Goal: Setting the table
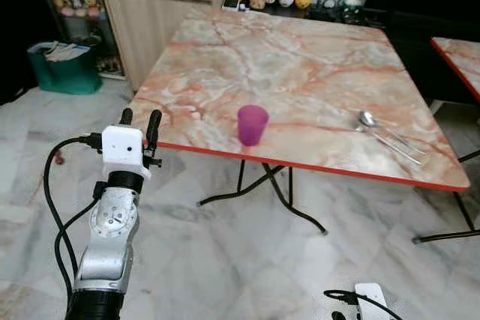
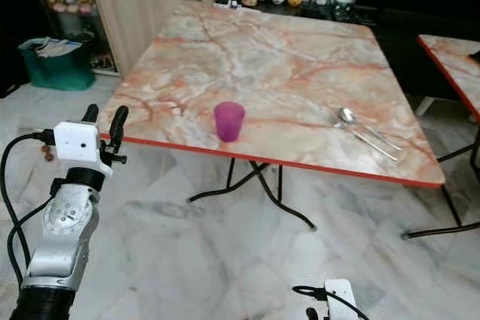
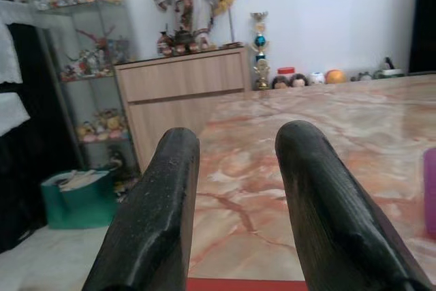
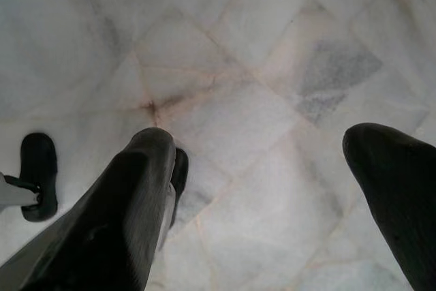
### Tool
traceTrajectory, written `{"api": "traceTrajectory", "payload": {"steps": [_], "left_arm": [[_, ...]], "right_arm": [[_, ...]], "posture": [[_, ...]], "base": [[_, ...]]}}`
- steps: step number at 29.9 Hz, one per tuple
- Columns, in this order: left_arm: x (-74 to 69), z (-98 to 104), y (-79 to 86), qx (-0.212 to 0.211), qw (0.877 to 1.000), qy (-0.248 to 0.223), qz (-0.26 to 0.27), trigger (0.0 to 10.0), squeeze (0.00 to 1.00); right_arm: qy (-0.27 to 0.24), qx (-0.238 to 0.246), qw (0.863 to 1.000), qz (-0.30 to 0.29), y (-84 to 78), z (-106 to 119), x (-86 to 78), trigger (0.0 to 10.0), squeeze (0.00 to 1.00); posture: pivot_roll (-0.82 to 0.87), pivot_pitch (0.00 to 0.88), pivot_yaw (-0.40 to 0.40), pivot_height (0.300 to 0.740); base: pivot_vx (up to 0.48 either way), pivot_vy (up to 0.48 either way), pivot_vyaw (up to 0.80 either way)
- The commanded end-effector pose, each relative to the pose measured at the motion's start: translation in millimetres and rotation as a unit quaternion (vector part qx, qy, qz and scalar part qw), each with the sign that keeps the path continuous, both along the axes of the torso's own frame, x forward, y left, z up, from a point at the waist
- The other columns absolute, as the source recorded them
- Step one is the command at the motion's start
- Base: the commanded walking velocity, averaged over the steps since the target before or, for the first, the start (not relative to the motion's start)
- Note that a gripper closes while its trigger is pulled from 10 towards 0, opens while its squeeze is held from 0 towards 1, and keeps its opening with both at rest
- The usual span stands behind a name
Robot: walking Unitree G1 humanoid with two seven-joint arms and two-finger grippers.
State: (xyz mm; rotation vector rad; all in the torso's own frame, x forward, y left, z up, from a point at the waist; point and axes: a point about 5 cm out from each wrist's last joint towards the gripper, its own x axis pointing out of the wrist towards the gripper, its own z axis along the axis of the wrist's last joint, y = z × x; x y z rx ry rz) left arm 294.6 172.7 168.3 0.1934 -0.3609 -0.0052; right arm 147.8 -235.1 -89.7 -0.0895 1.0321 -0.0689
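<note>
Purple translucent plastic cup upright near front edge of pink marble-pattern surface | left tool empty, narrow gap, at surface's front-left corner | cup lies to its right | right tool wide apart, idle over floor

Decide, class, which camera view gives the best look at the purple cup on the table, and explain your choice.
The left eye view: the purple cup stands whole and upright near the near edge of the marble table. The right eye view shows it equally whole. The left wrist view catches just a sliver at the frame edge, beyond the open left gripper. The right wrist view faces the floor.
</note>
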Motion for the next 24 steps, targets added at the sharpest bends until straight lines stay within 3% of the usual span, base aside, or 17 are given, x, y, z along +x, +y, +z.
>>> {"api": "traceTrajectory", "payload": {"steps": [1, 10, 14, 24], "left_arm": [[0.5, 0.4, -7.4, 0.001, 1.000, 0.004, -0.020, 10.0, 0.00], [-0.1, -0.7, -10.1, -0.007, 0.999, 0.011, -0.034, 10.0, 0.00], [-0.2, -1.8, -9.6, -0.008, 0.999, 0.014, -0.035, 10.0, 0.00], [-0.6, -3.2, -10.5, -0.007, 0.999, 0.018, -0.039, 10.0, 0.00]], "right_arm": [[0.004, -0.009, 1.000, -0.006, -7.4, 0.3, -4.5, 10.0, 0.00], [0.003, -0.006, 1.000, -0.012, -7.0, 0.0, -4.9, 10.0, 0.00], [0.001, -0.002, 1.000, -0.013, -6.5, -0.1, -5.0, 10.0, 0.00], [0.002, -0.003, 1.000, -0.005, -6.3, -0.2, -5.7, 10.0, 0.00]], "posture": [[0.11, 0.000, -0.076, 0.740], [0.11, 0.000, -0.074, 0.740], [0.11, 0.000, -0.074, 0.740], [0.11, 0.000, -0.075, 0.740]], "base": [[0.000, 0.000, 0.00], [0.000, 0.000, 0.00], [0.000, 0.000, -0.76], [0.000, 0.000, 0.00]]}}
